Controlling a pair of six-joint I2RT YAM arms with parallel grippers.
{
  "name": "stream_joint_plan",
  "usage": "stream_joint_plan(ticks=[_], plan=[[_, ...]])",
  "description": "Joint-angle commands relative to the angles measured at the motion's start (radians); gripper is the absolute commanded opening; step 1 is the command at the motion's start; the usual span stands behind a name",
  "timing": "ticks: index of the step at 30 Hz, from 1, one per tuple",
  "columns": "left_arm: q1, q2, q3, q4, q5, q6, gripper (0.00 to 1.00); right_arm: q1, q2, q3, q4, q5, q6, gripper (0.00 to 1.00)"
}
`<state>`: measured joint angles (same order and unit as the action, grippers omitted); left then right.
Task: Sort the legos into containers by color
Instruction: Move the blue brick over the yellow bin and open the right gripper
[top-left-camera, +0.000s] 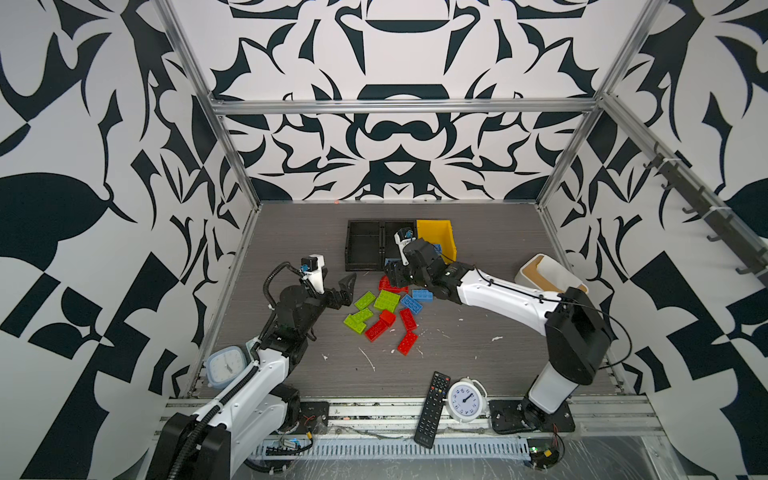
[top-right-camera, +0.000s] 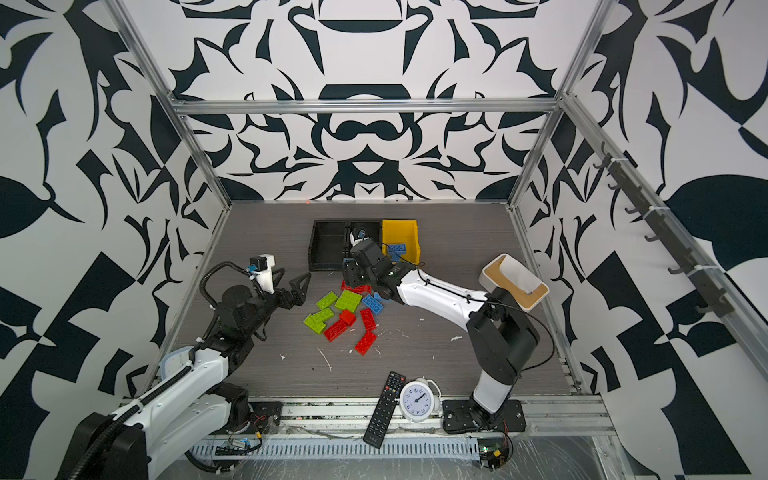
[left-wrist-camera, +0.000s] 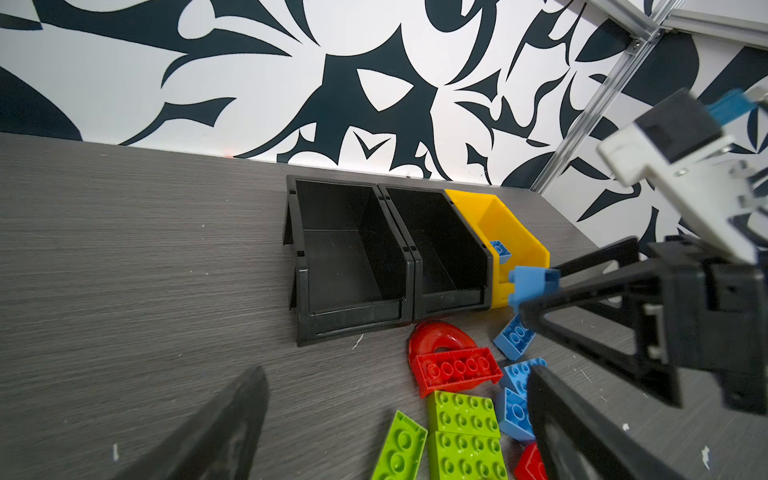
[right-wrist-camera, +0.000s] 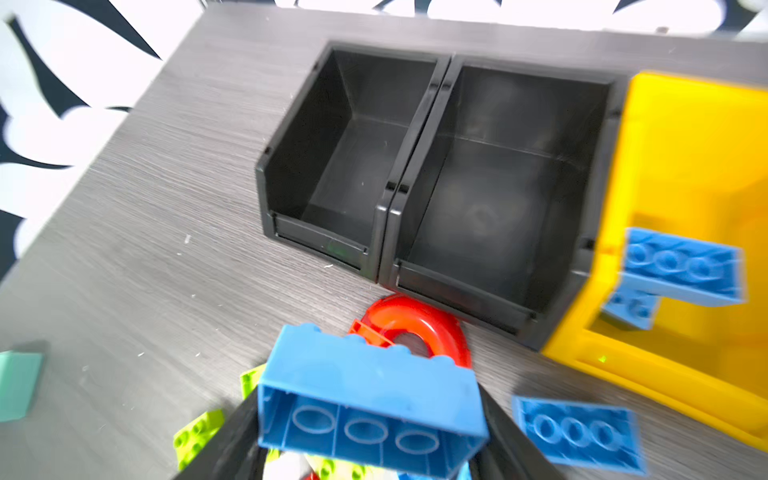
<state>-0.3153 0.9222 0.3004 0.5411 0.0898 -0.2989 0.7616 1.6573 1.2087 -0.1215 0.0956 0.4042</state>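
Right jaws grip a blue brick (right-wrist-camera: 365, 407) at six o'clock of the black trays (right-wrist-camera: 390, 199), yellow bin (right-wrist-camera: 685, 145) at their three o'clock. Left jaws gape empty, nine o'clock of loose legos (top-left-camera: 386, 301).

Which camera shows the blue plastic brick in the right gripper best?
The right wrist view: the blue studded plastic brick fills the foreground, hollow underside showing, held by the right gripper. The left wrist view shows just one end; in both top views the right arm hides nearly all.
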Motion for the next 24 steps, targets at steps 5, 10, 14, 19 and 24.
stream_joint_plan(ticks=[5,10,14,19,24], plan=[[0.001,-0.011,-0.010,0.008,0.002,-0.008,0.99,-0.185,-0.101,-0.042,-0.086,-0.067,-0.076,0.61],[0.001,-0.017,-0.015,0.008,-0.006,-0.007,0.99,-0.290,-0.110,-0.046,-0.093,-0.099,-0.154,0.62],[0.001,-0.014,-0.015,0.011,-0.004,-0.006,0.99,-0.345,-0.045,-0.005,-0.083,-0.148,-0.201,0.62],[0.001,-0.023,-0.020,0.012,-0.016,-0.002,0.99,-0.364,0.058,0.088,-0.085,-0.176,-0.238,0.62],[0.000,-0.031,-0.021,0.010,-0.020,0.001,0.99,-0.368,0.126,0.135,-0.085,-0.173,-0.237,0.63]])
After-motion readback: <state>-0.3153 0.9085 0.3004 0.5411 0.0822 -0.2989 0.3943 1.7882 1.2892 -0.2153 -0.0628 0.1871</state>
